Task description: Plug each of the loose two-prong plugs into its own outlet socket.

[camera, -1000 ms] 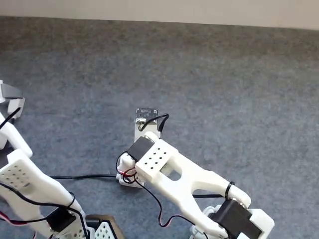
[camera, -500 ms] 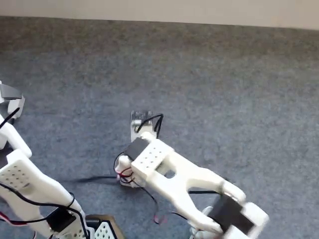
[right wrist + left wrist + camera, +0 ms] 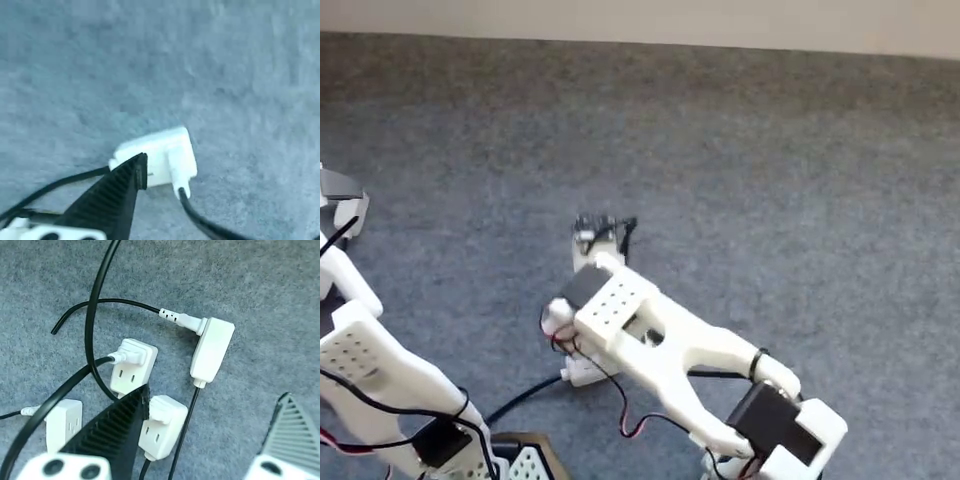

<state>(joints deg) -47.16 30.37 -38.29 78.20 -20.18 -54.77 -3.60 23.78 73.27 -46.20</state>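
Three white two-slot sockets (image 3: 132,367) lie face-up on the grey worktop (image 3: 260,285) near the left end effector (image 3: 215,391), slots exposed, likely for easy mating. One longer white block (image 3: 212,347) nearby, corded at both ends, looks already joined. Left end effector: wide open, empty. Right end effector (image 3: 142,170) at one more corded block (image 3: 155,157); its grip has just opened.

On the bench (image 3: 260,285), a corded block (image 3: 155,155) lies just ahead of the right gripper (image 3: 141,167); ahead of the left gripper (image 3: 215,395) lies a plug (image 3: 212,347), with the first socket (image 3: 132,365) beyond one finger (image 3: 120,425), the second socket (image 3: 162,427) inside it, the third socket (image 3: 62,425) outside.
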